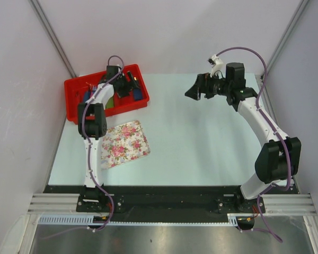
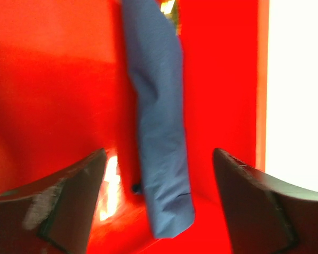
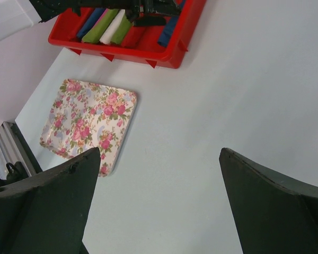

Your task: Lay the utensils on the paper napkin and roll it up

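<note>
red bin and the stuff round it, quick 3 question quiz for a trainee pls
1. True or false: the flowered tray lies inside the red bin.
2. In the left wrist view, what lies between the left arm's open jaws? A) a blue roll B) a white roll C) a fork
3. Fill in: the right arm's jaws stand ___ above the table.
Key: 1 false; 2 A; 3 open.

Plain white walls (image 1: pixel 164 32) close in a pale mint table (image 1: pixel 201 143) at nine, twelve and three o'clock. At six, an aluminium rail (image 1: pixel 53 202), then a brushed metal sheet (image 1: pixel 164 241). The light is soft and even.
</note>
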